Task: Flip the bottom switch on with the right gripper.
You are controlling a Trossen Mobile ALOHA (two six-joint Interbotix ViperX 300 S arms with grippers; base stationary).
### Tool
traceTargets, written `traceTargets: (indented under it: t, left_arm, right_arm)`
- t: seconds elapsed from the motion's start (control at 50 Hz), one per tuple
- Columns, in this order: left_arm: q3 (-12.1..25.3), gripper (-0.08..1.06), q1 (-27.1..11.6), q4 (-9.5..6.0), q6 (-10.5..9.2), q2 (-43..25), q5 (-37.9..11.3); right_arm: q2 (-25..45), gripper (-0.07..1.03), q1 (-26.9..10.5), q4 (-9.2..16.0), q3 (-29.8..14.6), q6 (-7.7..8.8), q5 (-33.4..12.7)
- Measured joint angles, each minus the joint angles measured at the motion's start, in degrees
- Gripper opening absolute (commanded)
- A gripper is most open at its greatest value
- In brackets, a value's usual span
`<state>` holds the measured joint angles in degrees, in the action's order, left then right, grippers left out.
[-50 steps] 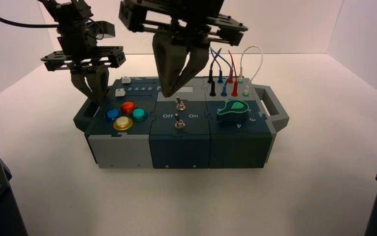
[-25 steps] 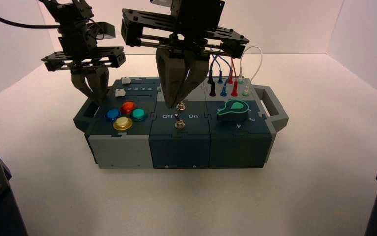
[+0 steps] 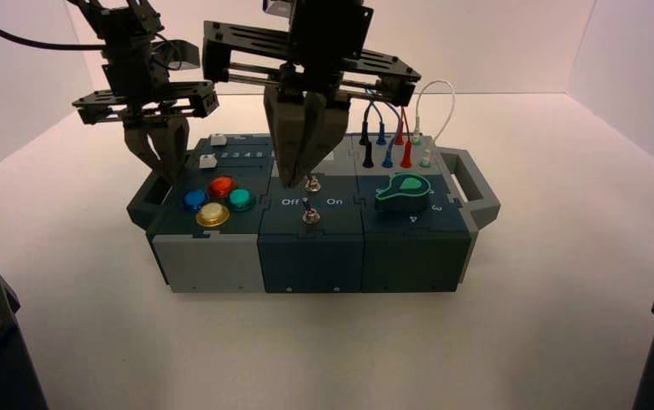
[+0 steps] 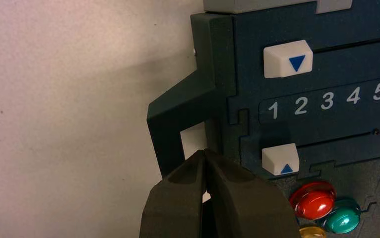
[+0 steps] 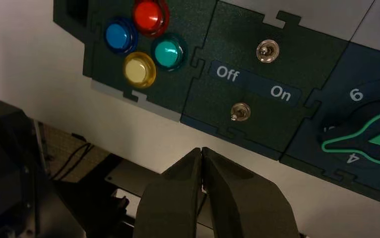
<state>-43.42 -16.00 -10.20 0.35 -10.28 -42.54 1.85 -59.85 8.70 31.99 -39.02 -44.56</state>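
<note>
The bottom switch (image 3: 310, 213) is a small silver toggle on the plain dark teal tile at the front middle of the box. In the right wrist view the bottom switch (image 5: 240, 111) sits below the "Off"/"On" lettering, its lever leaning to the Off side. Its twin toggle (image 3: 312, 184) stands just behind it. My right gripper (image 3: 294, 182) hangs shut and empty over the box, its tips beside the twin toggle and behind the bottom switch; it also shows in its own wrist view (image 5: 201, 148). My left gripper (image 3: 165, 175) is shut and empty above the box's left handle (image 4: 178, 114).
Blue, red, teal and yellow buttons (image 3: 217, 199) sit on the box's left part, behind them two white sliders (image 4: 287, 58) by the numbers 1 to 5. A green knob (image 3: 403, 191) and plugged wires (image 3: 392, 128) are on the right. A grey handle (image 3: 477, 184) sticks out at the right.
My right gripper has kept its fingers shut and come down and forward, its tips now low beside the twin toggle. The left gripper has not moved.
</note>
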Motion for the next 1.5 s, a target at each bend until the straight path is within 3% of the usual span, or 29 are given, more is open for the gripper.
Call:
traceTargets:
  t: [0.22,0.42,0.64,1.5]
  left_arm:
    - [0.26,-0.03,0.09,0.00,0.00,-0.44,-0.35]
    - [0.44,-0.03,0.09,0.00,-0.09,-0.53,-0.79]
    - [0.44,-0.03,0.09,0.00,-0.18,-0.53,-0.88]
    - [0.70,-0.03,0.09,0.09,-0.18,-0.53,-1.23]
  right_arm:
    - [1.67,-0.02,-0.09,-0.70,-1.49,-1.58,-0.79]
    - [4.31,-0.02,-0.18,-3.60,-3.60,-4.57,-3.08]
    - [5.01,-0.02,-0.09,-5.27,-4.04,-5.89,-3.96]
    - [9.32,-0.02,-0.09,-5.54,-6.24,-6.24,-4.04]
